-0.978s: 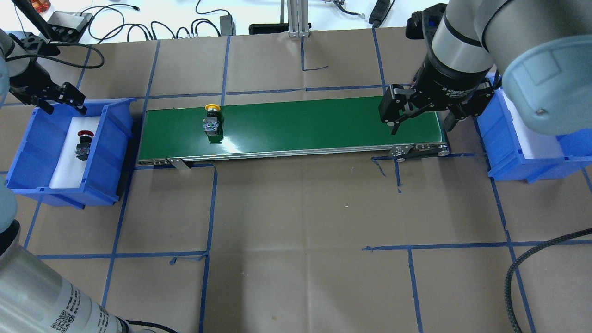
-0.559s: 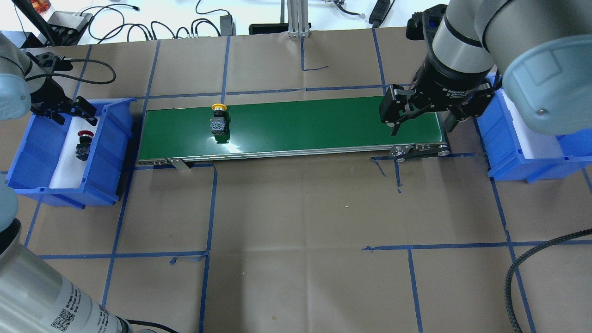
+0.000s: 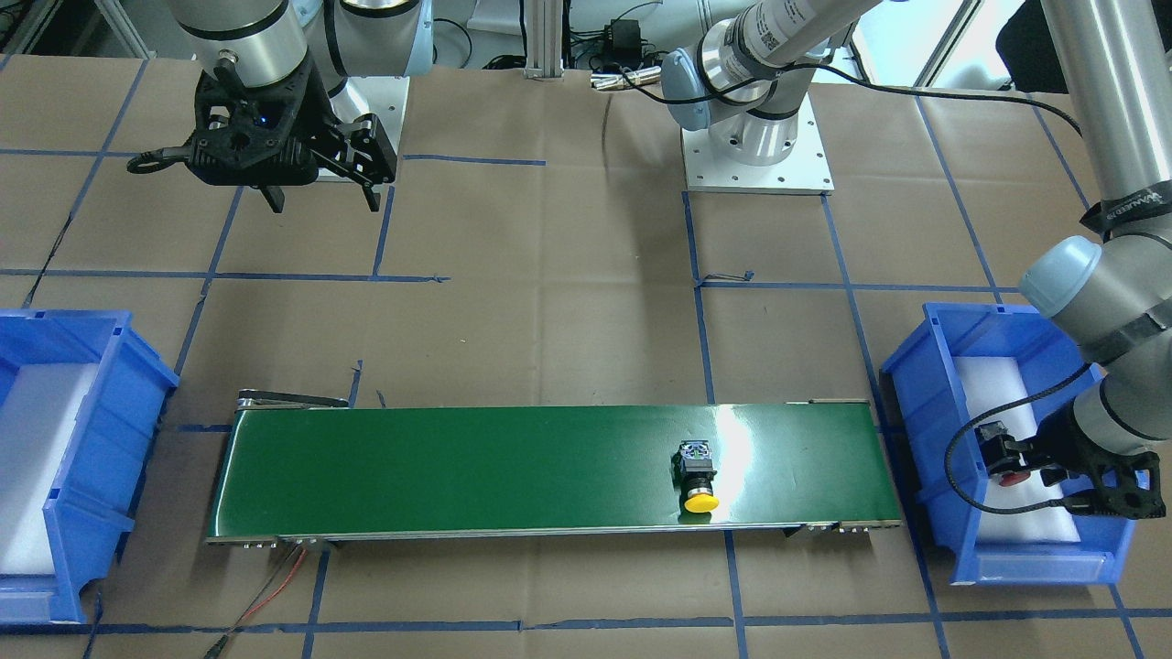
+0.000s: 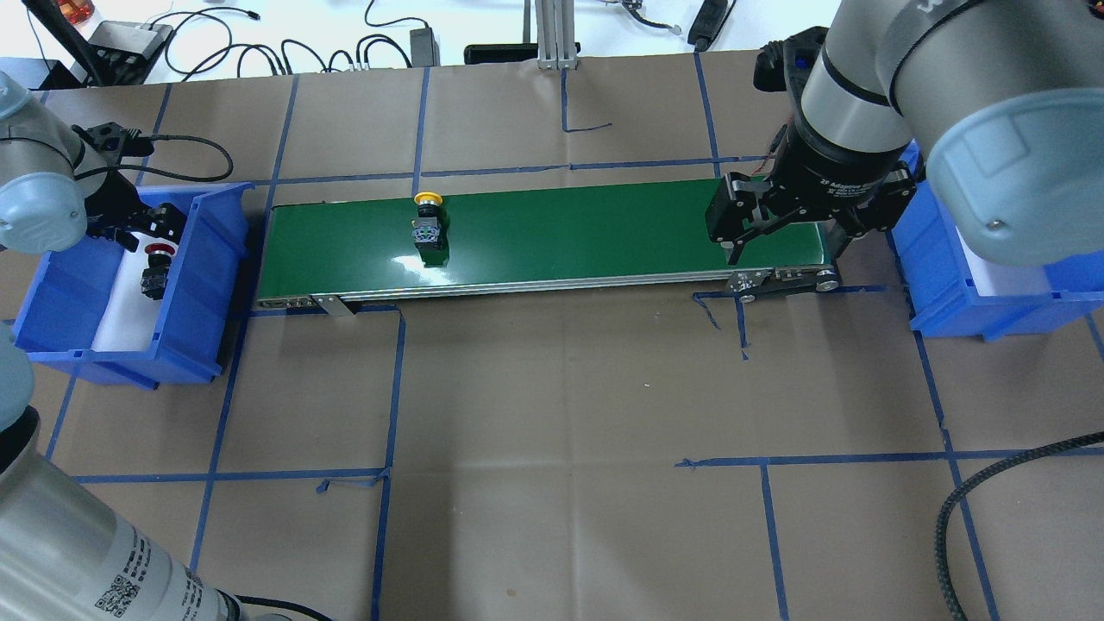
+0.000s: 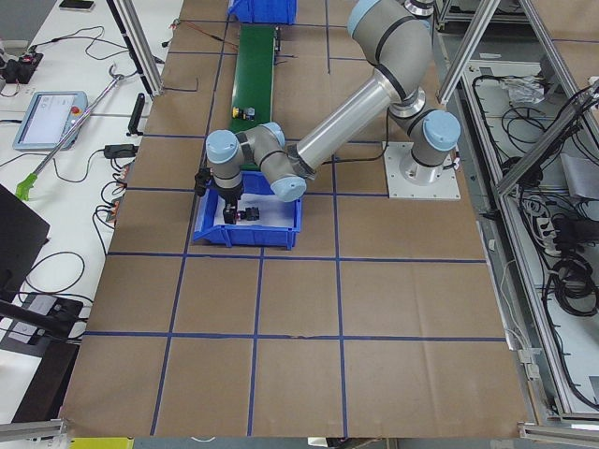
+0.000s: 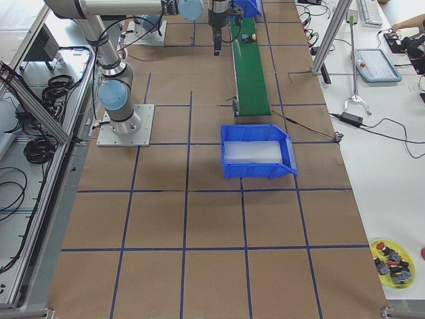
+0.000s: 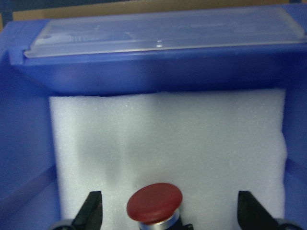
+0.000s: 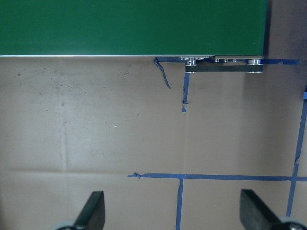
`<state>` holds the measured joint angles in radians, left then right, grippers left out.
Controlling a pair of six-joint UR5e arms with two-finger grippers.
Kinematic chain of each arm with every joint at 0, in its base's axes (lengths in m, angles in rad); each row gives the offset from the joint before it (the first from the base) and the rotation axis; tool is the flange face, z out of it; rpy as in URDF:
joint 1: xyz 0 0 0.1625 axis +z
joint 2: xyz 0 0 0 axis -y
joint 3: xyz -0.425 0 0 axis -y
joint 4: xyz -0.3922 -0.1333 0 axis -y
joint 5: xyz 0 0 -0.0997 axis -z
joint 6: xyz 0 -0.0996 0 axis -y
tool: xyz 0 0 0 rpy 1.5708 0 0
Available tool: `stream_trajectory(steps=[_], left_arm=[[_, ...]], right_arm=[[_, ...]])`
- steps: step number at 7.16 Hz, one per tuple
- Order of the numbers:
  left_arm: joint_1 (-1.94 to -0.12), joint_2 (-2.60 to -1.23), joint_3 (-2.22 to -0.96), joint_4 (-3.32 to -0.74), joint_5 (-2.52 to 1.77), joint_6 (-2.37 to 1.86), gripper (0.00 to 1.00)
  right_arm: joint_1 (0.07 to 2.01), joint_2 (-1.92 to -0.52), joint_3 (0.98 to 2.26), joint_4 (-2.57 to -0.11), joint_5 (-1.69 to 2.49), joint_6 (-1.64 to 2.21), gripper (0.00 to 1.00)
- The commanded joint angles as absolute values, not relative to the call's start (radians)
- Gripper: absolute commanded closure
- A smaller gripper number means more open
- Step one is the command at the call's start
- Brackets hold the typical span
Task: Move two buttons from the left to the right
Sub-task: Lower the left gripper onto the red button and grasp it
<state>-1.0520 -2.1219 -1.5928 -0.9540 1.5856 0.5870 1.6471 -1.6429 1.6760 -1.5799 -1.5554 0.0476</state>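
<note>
The yellow button lies on its side on the green conveyor belt, left of the middle; it also shows in the front view. The red button lies on white foam in the left blue bin. My left gripper is open and lowered into that bin, its fingers on either side of the red cap without touching it. My right gripper is open and empty, hanging over the paper in front of the belt's right end.
The right blue bin with white foam stands just past the belt's right end, partly under my right arm. Cables and boxes lie along the table's far edge. Brown paper with blue tape lines covers the table.
The yellow button has ridden to the right along the belt. My left gripper has moved right and down into the left bin, over the red button. My right gripper has barely shifted.
</note>
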Motion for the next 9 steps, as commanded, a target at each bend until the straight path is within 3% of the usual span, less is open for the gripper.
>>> stream_trajectory(steps=[1, 2, 3, 4, 6, 8, 9], left_arm=[[-1.049, -2.125, -1.595, -0.954, 1.585, 0.588, 0.25], [-1.049, -2.123, -1.594, -0.954, 1.588, 0.588, 0.35], [-1.049, -2.118, -1.594, -0.954, 1.589, 0.588, 0.53], [-1.049, -2.118, -1.594, -0.954, 1.591, 0.588, 0.58], [-1.049, -2.117, -1.594, -0.962, 1.592, 0.586, 0.85], [-1.051, -2.112, -1.592, -0.969, 1.591, 0.58, 1.0], [-1.051, -2.105, -1.589, -0.973, 1.589, 0.578, 1.0]], right_arm=[[1.647, -1.643, 1.677, -1.582, -1.555, 0.048, 0.0], [1.647, -1.643, 1.677, -1.585, -1.555, 0.048, 0.0], [1.647, -1.643, 1.678, -1.58, -1.555, 0.048, 0.0], [1.647, -1.643, 1.678, -1.582, -1.554, 0.048, 0.0], [1.647, -1.641, 1.678, -1.577, -1.554, 0.048, 0.0], [1.647, -1.641, 1.678, -1.575, -1.554, 0.048, 0.0], [1.647, -1.641, 1.678, -1.577, -1.554, 0.048, 0.0]])
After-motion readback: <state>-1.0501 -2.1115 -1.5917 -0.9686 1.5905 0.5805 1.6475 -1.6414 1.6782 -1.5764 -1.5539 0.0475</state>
